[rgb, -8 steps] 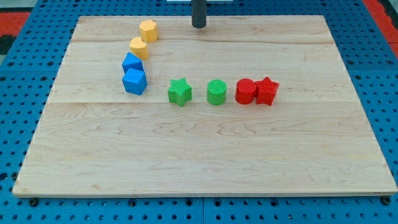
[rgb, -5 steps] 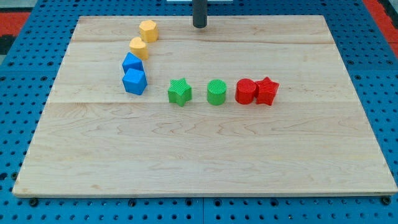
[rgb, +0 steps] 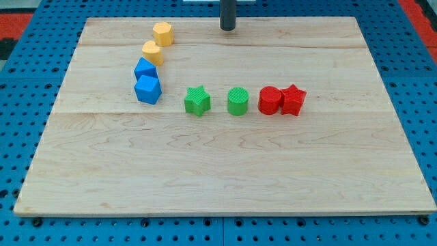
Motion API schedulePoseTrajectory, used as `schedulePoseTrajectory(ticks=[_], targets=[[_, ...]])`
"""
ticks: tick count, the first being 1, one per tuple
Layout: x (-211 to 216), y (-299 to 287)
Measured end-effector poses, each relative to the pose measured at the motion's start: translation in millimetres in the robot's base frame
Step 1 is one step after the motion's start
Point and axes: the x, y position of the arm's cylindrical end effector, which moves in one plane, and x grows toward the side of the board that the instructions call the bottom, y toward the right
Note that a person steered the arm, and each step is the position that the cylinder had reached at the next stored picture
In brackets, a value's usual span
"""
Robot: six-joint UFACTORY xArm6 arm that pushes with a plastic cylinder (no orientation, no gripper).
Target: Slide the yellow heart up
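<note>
The yellow heart (rgb: pixel 151 52) lies near the board's top left, just below and left of a yellow hexagon (rgb: pixel 162 33). My tip (rgb: pixel 227 28) stands near the board's top edge, well to the right of both yellow blocks and above them, touching no block.
Two blue blocks (rgb: pixel 145 69) (rgb: pixel 148 89) sit just below the yellow heart. To the right, in a row across the middle, are a green star (rgb: pixel 197 101), a green cylinder (rgb: pixel 237 101), a red cylinder (rgb: pixel 270 100) and a red star (rgb: pixel 293 100). The wooden board (rgb: pixel 225 171) lies on a blue pegboard.
My tip has moved a little to the right along the board's top edge. No block has moved.
</note>
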Motion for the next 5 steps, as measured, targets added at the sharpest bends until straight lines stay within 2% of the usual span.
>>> schedulePoseTrajectory(ticks=[5], targets=[[20.9,3.6]])
